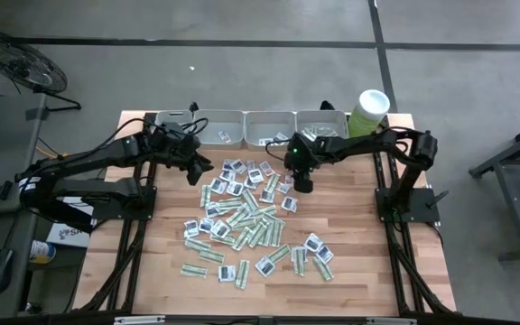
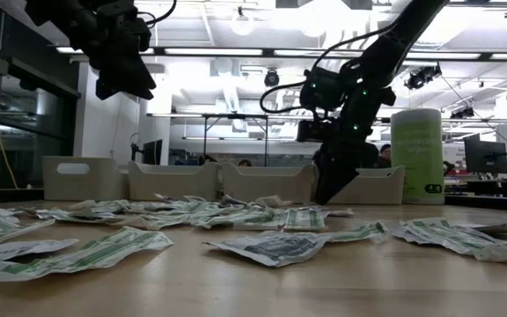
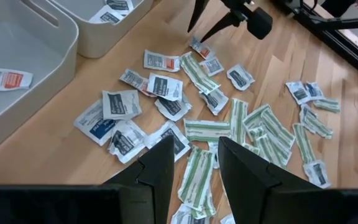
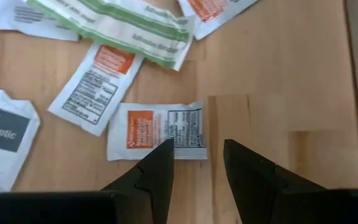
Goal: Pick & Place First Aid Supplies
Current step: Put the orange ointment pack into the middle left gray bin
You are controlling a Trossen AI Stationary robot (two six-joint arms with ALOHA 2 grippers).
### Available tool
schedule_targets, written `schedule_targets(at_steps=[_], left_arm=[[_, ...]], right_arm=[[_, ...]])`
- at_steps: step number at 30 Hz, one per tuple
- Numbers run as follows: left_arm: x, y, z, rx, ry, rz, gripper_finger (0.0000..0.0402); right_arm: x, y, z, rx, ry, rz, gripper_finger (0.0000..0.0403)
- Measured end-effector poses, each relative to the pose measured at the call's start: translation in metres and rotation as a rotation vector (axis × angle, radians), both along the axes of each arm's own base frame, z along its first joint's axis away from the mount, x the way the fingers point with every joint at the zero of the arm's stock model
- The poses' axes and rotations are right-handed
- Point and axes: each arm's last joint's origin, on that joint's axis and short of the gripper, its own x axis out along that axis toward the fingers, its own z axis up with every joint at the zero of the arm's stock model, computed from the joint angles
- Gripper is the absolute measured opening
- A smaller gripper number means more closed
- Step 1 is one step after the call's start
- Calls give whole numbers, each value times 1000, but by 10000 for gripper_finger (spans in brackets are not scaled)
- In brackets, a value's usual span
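Dark jaws of the right gripper are seen spread apart, nothing between them, poised just above a white sachet with an orange block lying flat on the bench. In the high view this gripper is pointed down at the far right edge of the scattered first aid supplies, the right arm reaching in from its base at the bench's right side with the elbow bent near the tall pale green tub.

The left gripper is held higher, its jaws likewise parted and empty, tilted down over squarish white sachets and green-white strips. The left arm is stretched across from the left side, the gripper hanging near the far left edge of the pile.

Sachets are spread over the middle of the wooden bench, and a few lie inside the grey trays along the far edge.
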Motion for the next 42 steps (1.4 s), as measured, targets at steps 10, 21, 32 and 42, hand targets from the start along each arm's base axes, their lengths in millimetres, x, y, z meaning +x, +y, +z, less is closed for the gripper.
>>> schedule_targets(at_steps=[10, 21, 32, 42], left_arm=[[0, 0, 0, 0, 1, 10, 124], [0, 1, 0, -7, 2, 36, 124], [0, 1, 0, -8, -3, 38, 124], [4, 3, 7, -10, -82, 64, 124]], right_arm=[[3, 0, -12, 42, 17, 37, 128], [2, -3, -15, 76, 26, -41, 43], [1, -5, -11, 130, 10, -176, 3], [-2, 3, 30, 163, -131, -276, 1]])
